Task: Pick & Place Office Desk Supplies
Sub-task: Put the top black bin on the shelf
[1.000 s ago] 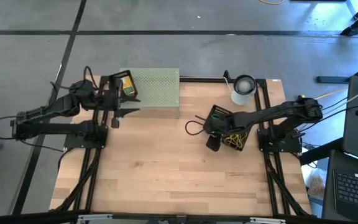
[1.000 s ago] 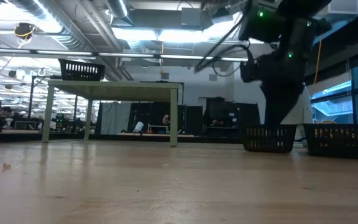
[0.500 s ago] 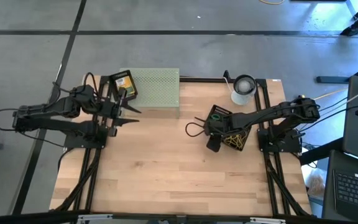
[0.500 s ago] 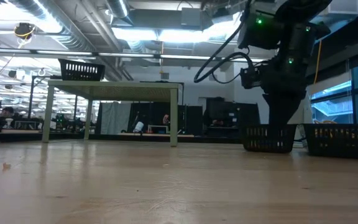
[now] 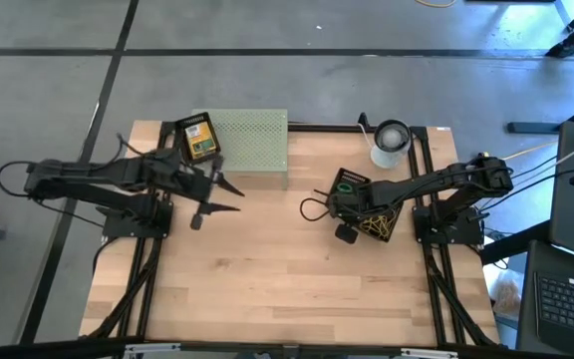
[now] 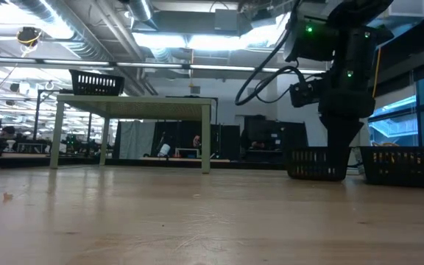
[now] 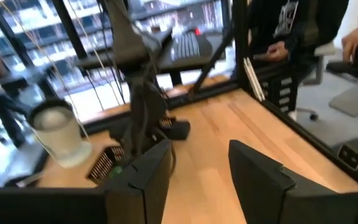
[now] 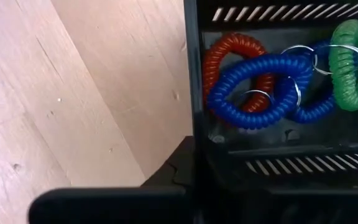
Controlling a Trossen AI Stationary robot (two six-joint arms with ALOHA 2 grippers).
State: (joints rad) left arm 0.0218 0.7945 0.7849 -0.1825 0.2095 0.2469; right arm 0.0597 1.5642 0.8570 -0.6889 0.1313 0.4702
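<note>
A yellow-green crayon box (image 5: 199, 138) lies flat on the left end of the pale green perforated rack (image 5: 252, 145). My left gripper (image 5: 219, 190) hovers open just in front of the rack with nothing between its fingers (image 7: 194, 180). A black basket (image 5: 364, 206) holds coiled bands: red (image 8: 229, 53), blue (image 8: 260, 90) and green (image 8: 353, 62). My right gripper (image 5: 344, 221) is shut at the basket's near-left corner and reaches down to it in the low view (image 6: 341, 156). My right gripper comes down on the basket from above, at its wall (image 8: 194, 134) by one corner. A dark finger (image 8: 178, 169) shows just outside that wall. The gripper's own body hides the fingertips, so I cannot tell whether they pinch the wall or touch it.
A white cup (image 5: 391, 143) stands behind the basket at the far right, also seen as a white cup (image 7: 58, 134) in the left wrist view. Bare wood (image 5: 267, 279) fills the table's middle and near half. A person stands beyond the table's right edge (image 7: 291, 31).
My left gripper has drawn away from the rack toward the near edge and the table's middle. The box stays lying on the rack's left end. My right gripper has shifted a little at the black basket.
</note>
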